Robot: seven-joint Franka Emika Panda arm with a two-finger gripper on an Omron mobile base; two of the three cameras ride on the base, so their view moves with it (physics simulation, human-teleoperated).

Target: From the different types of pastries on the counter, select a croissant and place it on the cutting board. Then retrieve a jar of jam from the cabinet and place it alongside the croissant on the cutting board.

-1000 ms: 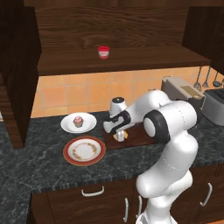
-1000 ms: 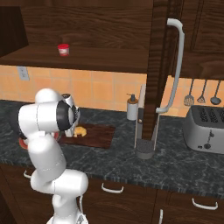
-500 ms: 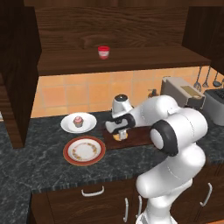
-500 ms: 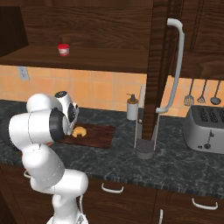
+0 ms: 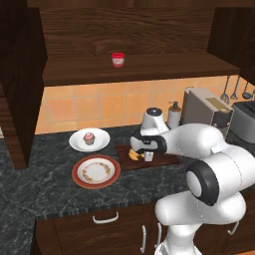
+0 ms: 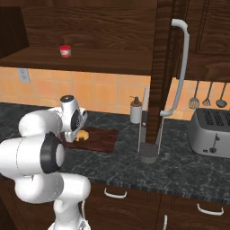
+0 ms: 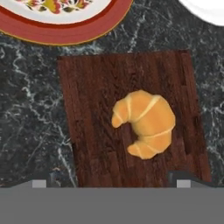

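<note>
Lying flat on the cutting board (image 7: 87, 127), the croissant (image 7: 145, 123) is sitting near the board's middle, touched by nothing, so the first half of the job is looking finished. The gripper (image 5: 142, 156) is hovering just above it with its jaws spread wide and holding nothing; in the hand view the two dark tips are standing well apart, one to each side of the pastry, with bare wood between them and it.

On the counter (image 5: 45, 184) the orange-rimmed plate (image 5: 95, 171) is lying just beside the board, and the pink-frosted cupcake (image 5: 88, 137) is sitting on its white plate (image 5: 102, 142) a little farther back, apart from the board. Neither seems to need moving.

What is remaining is the second half. The jar of jam (image 5: 118, 59) is standing upright on the wide shelf of the cabinet (image 5: 149, 35), well above the counter and well apart from the hand; from the right base view it is showing as a small red-lidded jar (image 6: 65, 50) on the same shelf. By this reading the arm is now needing to rise clear of the board, reach to the shelf, close on the jar and bring it down onto the free wood alongside the croissant, where room is looking adequate on either side.
</note>
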